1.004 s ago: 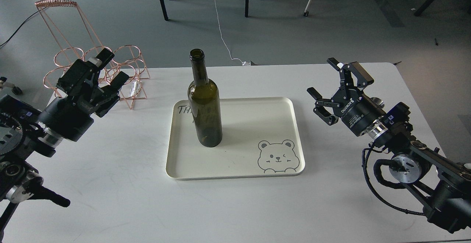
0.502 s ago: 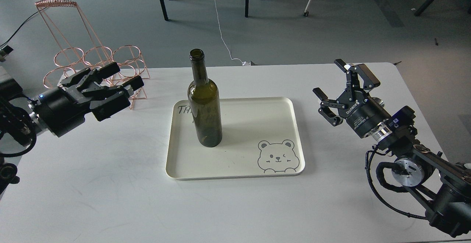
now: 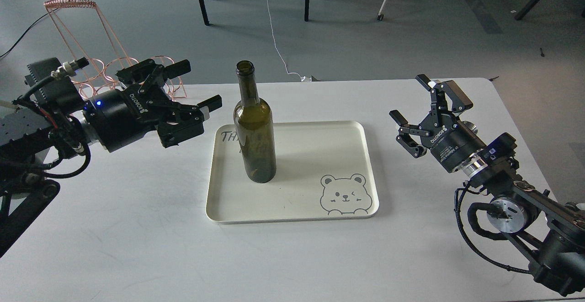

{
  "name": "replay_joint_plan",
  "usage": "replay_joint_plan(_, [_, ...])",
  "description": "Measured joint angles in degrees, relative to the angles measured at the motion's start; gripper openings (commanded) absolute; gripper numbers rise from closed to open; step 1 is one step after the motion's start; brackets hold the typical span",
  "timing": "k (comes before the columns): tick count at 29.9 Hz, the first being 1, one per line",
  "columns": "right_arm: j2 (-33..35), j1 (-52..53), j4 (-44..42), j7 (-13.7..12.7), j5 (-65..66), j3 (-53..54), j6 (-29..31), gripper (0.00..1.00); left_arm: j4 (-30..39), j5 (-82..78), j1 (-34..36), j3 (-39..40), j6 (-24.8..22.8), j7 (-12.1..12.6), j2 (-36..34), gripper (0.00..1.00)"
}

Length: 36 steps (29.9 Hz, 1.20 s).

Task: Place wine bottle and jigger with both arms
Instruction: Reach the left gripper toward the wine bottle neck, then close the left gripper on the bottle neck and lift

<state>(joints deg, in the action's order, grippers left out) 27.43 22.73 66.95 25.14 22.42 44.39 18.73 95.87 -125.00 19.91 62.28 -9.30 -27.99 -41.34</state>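
Observation:
The dark olive-green wine bottle stands upright on the left part of a cream tray in the middle of the white table. My left gripper is open and empty, level with the bottle's shoulder and just to its left, fingers pointing toward it, not touching. My right gripper is open and empty over the table to the right of the tray. The jigger is not in view.
A copper wire rack stands at the table's back left, behind my left arm. The tray has a bear drawing at its front right. Chair and table legs stand on the floor beyond the table's far edge.
My left gripper has swung right and up toward the bottle and turned so its fingers face it. The right gripper has hardly moved.

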Motion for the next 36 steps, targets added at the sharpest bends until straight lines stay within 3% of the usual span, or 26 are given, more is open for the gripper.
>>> replay_joint_plan(21, [-0.1,-0.1,-0.7,0.1,0.0,0.2,-0.1,0.99,-7.8,0.0,8.3,-8.5,-0.5,0.0,9.3,0.96])
replay_joint_plan(36, [-0.4,-0.3,-0.7,0.1,-0.1,0.5,-0.7,0.99,-10.3,0.0,9.3,-9.1,-0.6,0.0,10.6,0.63])
